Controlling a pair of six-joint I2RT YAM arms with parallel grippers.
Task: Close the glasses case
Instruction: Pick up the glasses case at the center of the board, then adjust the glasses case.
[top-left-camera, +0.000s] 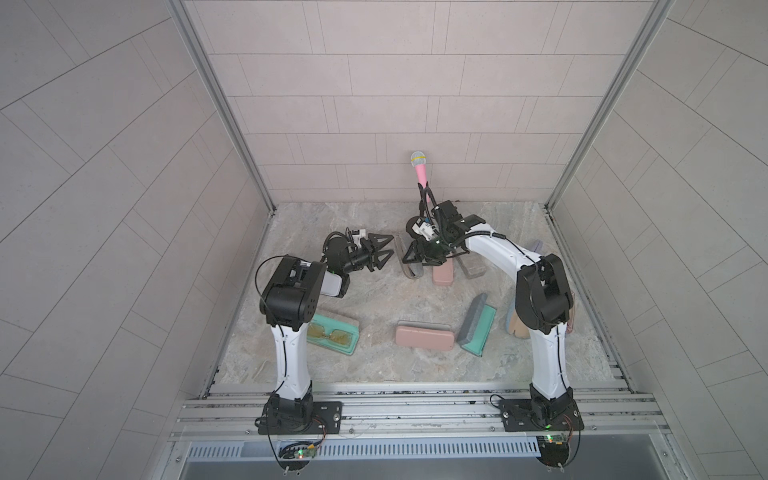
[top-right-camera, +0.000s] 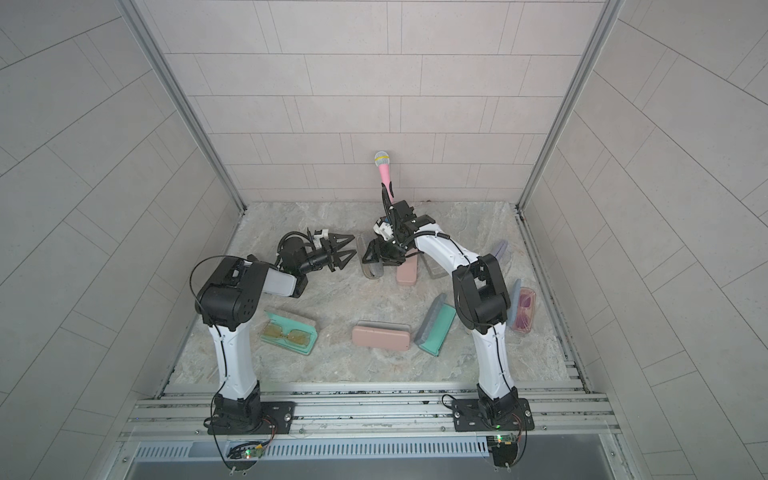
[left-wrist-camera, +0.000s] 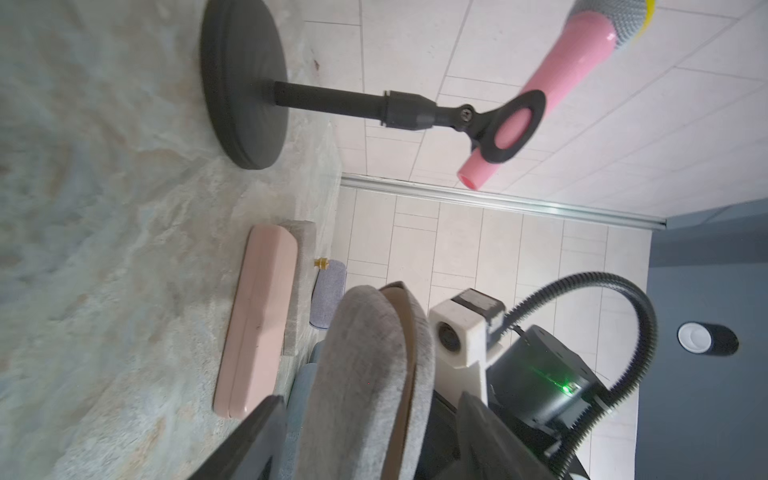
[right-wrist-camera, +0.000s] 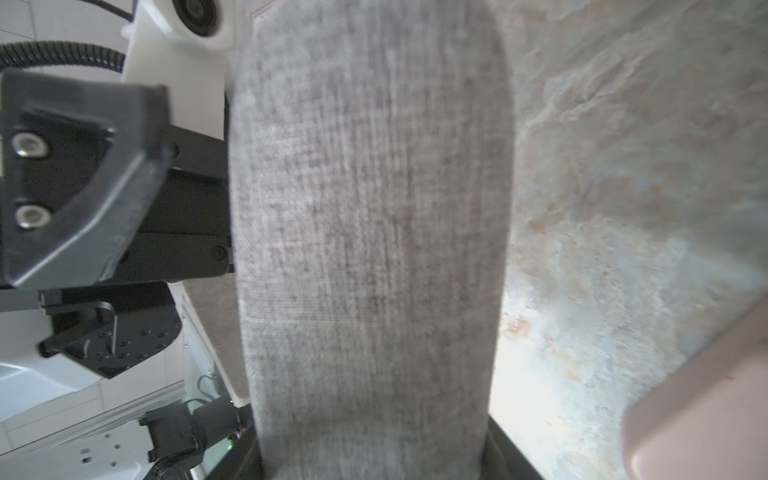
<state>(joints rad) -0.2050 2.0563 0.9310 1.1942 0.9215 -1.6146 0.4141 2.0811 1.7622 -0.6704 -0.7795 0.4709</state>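
The grey fabric glasses case (top-left-camera: 411, 274) (top-right-camera: 372, 271) stands on its edge at the back middle of the table. In the left wrist view the case (left-wrist-camera: 365, 353) has its two halves almost together, with a thin tan strip showing along the seam. My right gripper (top-left-camera: 417, 259) (right-wrist-camera: 374, 440) is shut on the case (right-wrist-camera: 370, 208), one finger on each side. My left gripper (top-left-camera: 388, 246) (top-right-camera: 353, 245) (left-wrist-camera: 370, 399) is open just left of the case, and its fingers straddle the case's end without touching it.
A pink microphone (top-left-camera: 419, 166) on a black stand sits behind the right arm. A closed pink case (top-left-camera: 442, 275) lies right beside the grey one. Nearer the front lie an open teal case with yellow glasses (top-left-camera: 332, 334), another closed pink case (top-left-camera: 424, 336) and an open teal-grey case (top-left-camera: 478, 324).
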